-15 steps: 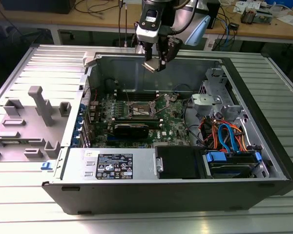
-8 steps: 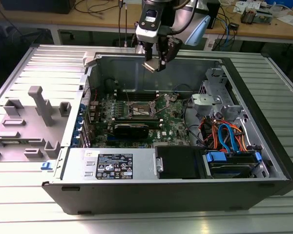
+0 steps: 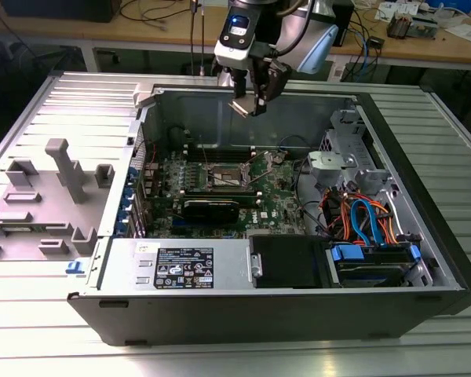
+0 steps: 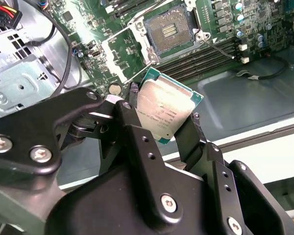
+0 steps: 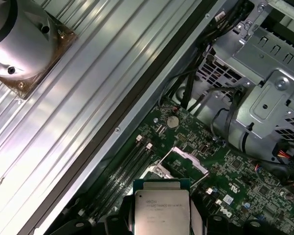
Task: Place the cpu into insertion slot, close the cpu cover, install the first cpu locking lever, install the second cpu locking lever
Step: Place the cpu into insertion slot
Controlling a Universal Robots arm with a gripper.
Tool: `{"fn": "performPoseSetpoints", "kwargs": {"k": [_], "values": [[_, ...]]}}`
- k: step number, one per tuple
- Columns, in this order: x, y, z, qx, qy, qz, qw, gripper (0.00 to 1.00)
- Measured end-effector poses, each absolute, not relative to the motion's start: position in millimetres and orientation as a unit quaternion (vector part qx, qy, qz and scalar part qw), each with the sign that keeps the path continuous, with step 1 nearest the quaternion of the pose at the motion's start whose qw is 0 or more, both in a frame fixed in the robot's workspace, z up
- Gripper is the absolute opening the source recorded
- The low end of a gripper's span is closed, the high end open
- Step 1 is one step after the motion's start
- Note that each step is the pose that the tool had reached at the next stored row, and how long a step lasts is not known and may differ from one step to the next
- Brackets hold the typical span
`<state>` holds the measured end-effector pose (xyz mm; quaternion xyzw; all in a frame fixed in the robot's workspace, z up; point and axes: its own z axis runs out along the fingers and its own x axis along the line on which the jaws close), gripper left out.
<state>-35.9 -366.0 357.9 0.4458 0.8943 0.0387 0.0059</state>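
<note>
Hand (image 3: 251,100) clamped on cpu (image 4: 164,108), pinching opposite edges. Chip hung high over open computer case (image 3: 196,114), well above insertion slot (image 4: 169,30). Slot bare, cpu cover (image 4: 123,48) stood open. Chip judged light, stiff, thin. Metal top likely slick, underside contacts fragile. Edge hold seemed right; faces best untouched.
</note>
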Motion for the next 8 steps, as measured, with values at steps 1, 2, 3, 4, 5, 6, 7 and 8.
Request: {"fn": "performPoseSetpoints", "kwargs": {"k": [1, 2, 3, 4, 5, 6, 7, 8], "values": [[-35.9, -366.1, 357.9, 0.449, 0.893, 0.039, 0.006, 0.55], [-35.9, -366.2, 357.7, 0.453, 0.89, 0.039, 0.006, 0.55], [-35.9, -366.3, 357.6, 0.456, 0.889, 0.039, 0.006, 0.55], [-35.9, -366.3, 357.6, 0.458, 0.888, 0.039, 0.006, 0.55], [-35.9, -366.4, 357.5, 0.459, 0.888, 0.039, 0.006, 0.55], [-35.9, -366.4, 357.6, 0.459, 0.888, 0.039, 0.006, 0.55], [-35.9, -366.4, 357.6, 0.459, 0.888, 0.039, 0.006, 0.55], [-35.9, -366.4, 357.5, 0.459, 0.888, 0.039, 0.006, 0.55]]}}
